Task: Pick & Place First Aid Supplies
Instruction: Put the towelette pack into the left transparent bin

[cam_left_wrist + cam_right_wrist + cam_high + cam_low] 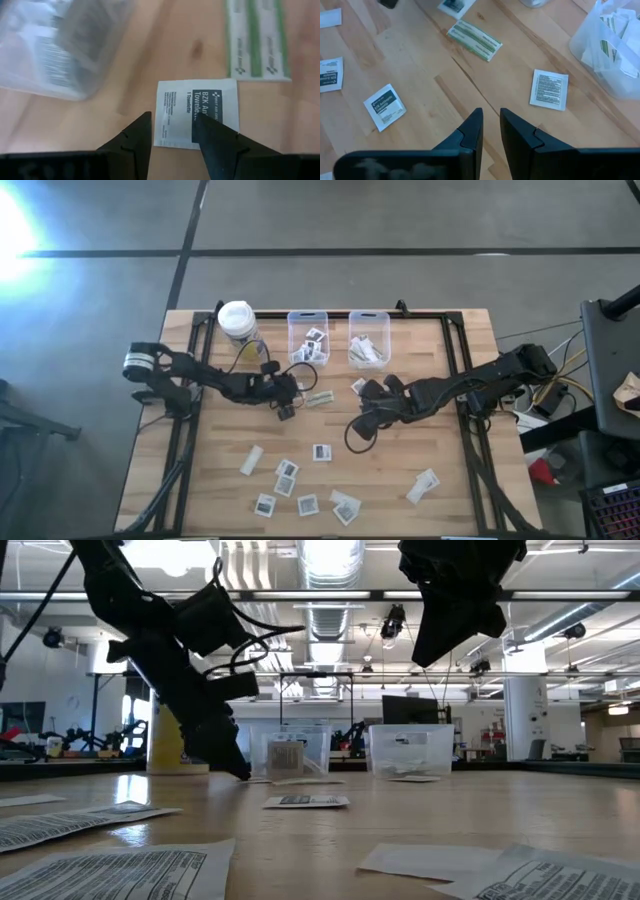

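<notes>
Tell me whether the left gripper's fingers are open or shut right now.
Open. In its wrist view the left gripper shows a clear gap between its fingers, poised over a square towelette packet on the table, not gripping it.

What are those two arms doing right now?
Left gripper open, low over a square packet. Right gripper empty, jaws narrow, hovering mid-table. Nothing in the way.

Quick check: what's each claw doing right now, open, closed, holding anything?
Left claw: open, empty, low over a square towelette packet.
Right claw: open by a narrow gap, empty, above the table.
</notes>
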Motion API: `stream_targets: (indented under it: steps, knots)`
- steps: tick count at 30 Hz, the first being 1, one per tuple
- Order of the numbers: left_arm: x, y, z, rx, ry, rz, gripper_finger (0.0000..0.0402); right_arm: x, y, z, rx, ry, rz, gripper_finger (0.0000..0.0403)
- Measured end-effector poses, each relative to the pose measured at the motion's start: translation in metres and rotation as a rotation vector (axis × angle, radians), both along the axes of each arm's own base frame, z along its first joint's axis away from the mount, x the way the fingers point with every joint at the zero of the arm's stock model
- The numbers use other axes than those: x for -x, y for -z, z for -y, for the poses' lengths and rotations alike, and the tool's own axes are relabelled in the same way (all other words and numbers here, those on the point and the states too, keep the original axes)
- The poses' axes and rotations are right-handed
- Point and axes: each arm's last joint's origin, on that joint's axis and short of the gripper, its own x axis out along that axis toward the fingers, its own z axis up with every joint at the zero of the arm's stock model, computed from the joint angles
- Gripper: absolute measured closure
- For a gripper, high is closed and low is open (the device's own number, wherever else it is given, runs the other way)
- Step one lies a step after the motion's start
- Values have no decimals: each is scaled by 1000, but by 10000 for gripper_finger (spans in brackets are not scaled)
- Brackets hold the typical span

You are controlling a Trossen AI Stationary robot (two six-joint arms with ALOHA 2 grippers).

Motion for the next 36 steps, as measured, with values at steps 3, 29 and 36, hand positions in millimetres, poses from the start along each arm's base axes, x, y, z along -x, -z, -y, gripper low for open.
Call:
stream_targets:
  steps: [3, 29, 36]
  knots:
    - [3, -4, 4, 71, 57, -9, 251, 0, 0, 0, 0, 0, 0, 339]
    - [27, -38, 84, -66, 357, 26, 280, 0, 1, -1, -5, 5, 6, 339]
    - [13, -21, 92, -119, 317, 62, 280, 0, 1, -1, -6, 4, 10, 339]
